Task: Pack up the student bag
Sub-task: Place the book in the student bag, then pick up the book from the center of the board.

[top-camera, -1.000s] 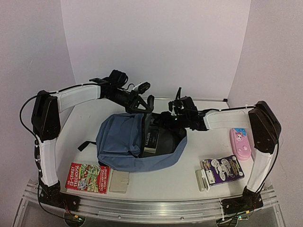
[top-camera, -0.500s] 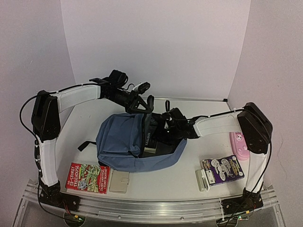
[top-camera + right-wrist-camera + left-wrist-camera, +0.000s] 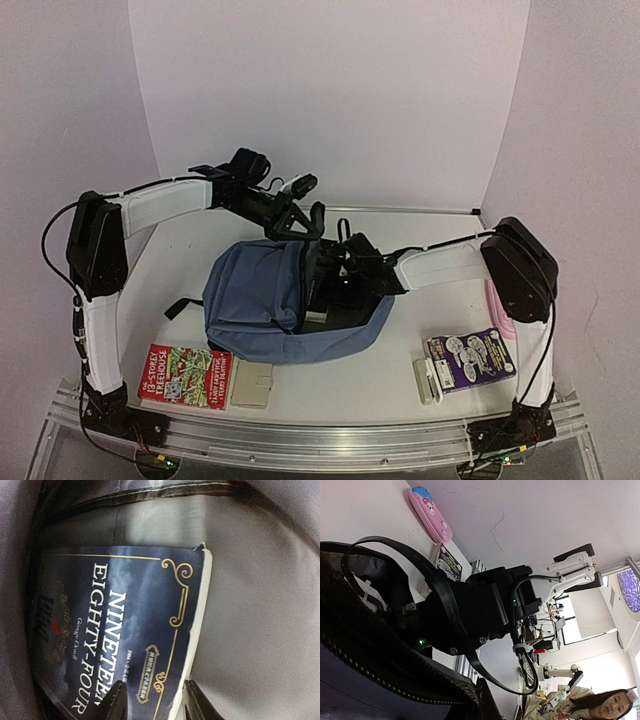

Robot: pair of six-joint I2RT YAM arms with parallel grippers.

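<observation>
Book (image 3: 125,630) under part-open right end effector (image 3: 155,696), now deeper in student bag (image 3: 255,295); left end effector (image 3: 304,222) pinches rim.

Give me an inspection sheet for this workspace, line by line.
Surface: white table, mostly bare.
Job's things: student bag lying open mid-table; dark-blue book inside it.
Clutter: red book and beige flat item near-left; purple book near-right; pink pencil case at the right edge.
Grippers: left gripper shut at the bag's far rim, hold on the fabric unclear; right gripper inside the bag, jaws apart over the dark-blue book's edge.
Cables: black cable looping at the table's left edge.
Surroundings: plain pale walls; a person shows in the left wrist view.
</observation>
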